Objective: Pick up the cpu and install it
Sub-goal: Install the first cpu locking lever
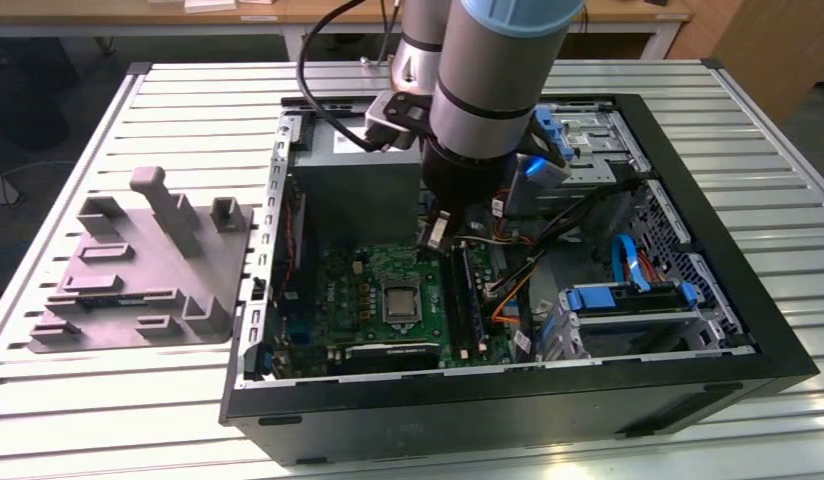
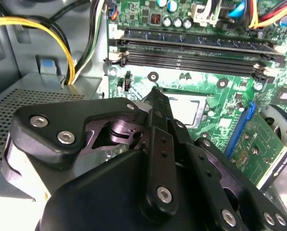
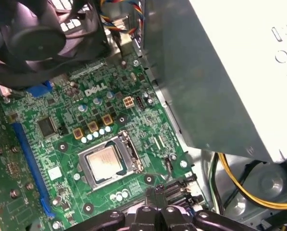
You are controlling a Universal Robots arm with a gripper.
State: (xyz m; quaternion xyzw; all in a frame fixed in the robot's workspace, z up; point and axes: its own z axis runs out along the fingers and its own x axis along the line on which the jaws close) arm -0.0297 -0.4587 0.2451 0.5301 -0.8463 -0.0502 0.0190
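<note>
CPU [image 3: 106, 163] seated in the socket [image 3: 133, 156] near the middle of the green motherboard [image 3: 61, 144], pale metal top facing up, also visible in the exterior view [image 1: 400, 301]; gripper [image 1: 436, 232] poised above the board inside the open computer case [image 1: 732, 290], just beside the memory slots [image 2: 191, 48], apart from the chip; fingers [image 2: 158, 103] drawn together, gripping nothing; grey moulded tray [image 1: 145, 270] resting on the slatted worktop [image 1: 119, 400] at the exterior view's left, beside the case.
</note>
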